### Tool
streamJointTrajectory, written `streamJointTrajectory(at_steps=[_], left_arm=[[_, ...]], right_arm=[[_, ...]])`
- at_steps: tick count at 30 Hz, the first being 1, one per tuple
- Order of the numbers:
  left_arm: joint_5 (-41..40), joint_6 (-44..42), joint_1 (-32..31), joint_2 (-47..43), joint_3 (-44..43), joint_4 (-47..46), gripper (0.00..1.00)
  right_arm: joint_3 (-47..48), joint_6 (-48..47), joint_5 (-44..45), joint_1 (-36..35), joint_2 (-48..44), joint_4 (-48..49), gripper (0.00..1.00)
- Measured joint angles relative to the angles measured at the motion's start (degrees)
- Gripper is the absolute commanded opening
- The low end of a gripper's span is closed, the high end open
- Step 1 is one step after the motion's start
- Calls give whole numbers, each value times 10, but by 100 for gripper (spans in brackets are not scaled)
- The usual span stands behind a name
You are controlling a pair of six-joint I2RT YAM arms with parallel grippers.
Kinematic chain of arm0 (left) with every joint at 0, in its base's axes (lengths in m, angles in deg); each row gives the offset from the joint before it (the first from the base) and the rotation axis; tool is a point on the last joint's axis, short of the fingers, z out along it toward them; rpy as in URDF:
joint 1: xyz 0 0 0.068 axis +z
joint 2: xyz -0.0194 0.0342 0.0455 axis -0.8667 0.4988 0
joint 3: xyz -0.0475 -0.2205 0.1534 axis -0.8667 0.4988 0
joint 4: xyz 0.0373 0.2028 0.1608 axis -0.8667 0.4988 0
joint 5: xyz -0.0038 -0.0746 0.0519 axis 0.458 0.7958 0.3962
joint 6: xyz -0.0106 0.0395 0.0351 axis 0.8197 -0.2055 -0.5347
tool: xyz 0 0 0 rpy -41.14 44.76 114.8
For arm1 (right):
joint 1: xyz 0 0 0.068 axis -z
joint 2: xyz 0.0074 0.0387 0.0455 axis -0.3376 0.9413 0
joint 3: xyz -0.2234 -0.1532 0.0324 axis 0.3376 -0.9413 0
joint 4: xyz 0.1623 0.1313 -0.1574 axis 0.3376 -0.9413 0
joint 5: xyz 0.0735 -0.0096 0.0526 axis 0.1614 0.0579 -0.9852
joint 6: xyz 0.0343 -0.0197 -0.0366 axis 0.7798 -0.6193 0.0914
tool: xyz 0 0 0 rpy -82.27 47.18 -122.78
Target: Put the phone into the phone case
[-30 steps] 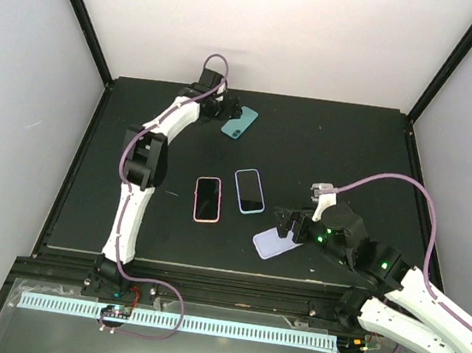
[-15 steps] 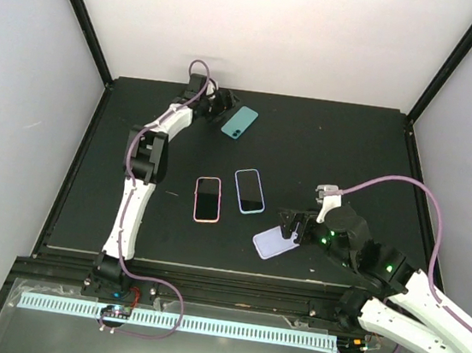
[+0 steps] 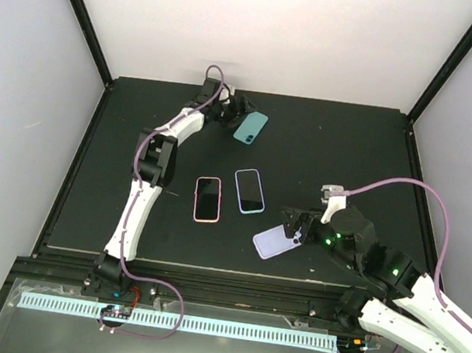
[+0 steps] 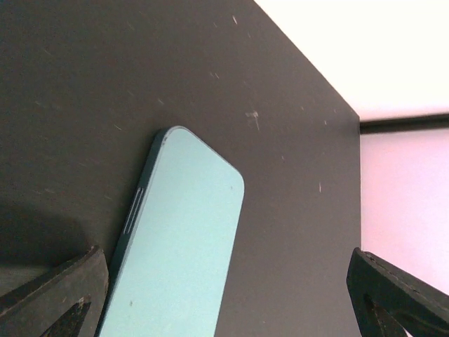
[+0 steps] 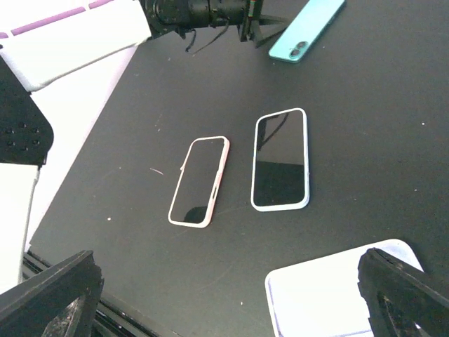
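Note:
The teal phone [image 3: 250,127] lies back up at the far middle of the table, its camera lenses towards the near end [image 5: 306,28]. My left gripper [image 3: 235,111] is open, low at the phone's left edge. In the left wrist view the phone [image 4: 175,239] lies between the fingers, close against the left finger [image 4: 56,295]. The lavender phone case [image 3: 273,243] lies open side up near the front. My right gripper [image 3: 296,228] is open high above the case's right end; the case [image 5: 344,295] shows beside the right finger [image 5: 407,295].
A pink-rimmed phone [image 3: 207,199] and a light blue-rimmed phone [image 3: 250,191] lie screen up side by side mid-table, between the teal phone and the case. White walls enclose the table on three sides.
My left gripper swung right and the teal phone shifted right and turned more upright. My right gripper barely moved.

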Motion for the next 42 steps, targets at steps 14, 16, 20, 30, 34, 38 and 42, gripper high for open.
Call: streamJointTrajectory(at_steps=[14, 16, 20, 30, 34, 38, 42], left_arm=[[6, -62, -71, -8, 19, -2, 91], [6, -64, -81, -8, 21, -6, 91], [8, -64, -109, -8, 23, -10, 91], [61, -87, -152, -42, 83, -11, 90], [63, -103, -133, -125, 202, 1, 91], [52, -122, -100, -231, 309, 19, 93], [30, -126, -67, -374, 442, 9, 97]], right_arm=[[-21, 16, 0, 0, -38, -7, 100], [-26, 17, 0, 0, -41, -9, 100], [-30, 17, 4, 0, -44, -20, 100], [16, -11, 59, 1, 4, -41, 100], [76, -47, 87, 13, 61, -43, 100], [114, -83, 86, 60, 114, -17, 100], [131, -112, 51, 124, 177, 31, 100]])
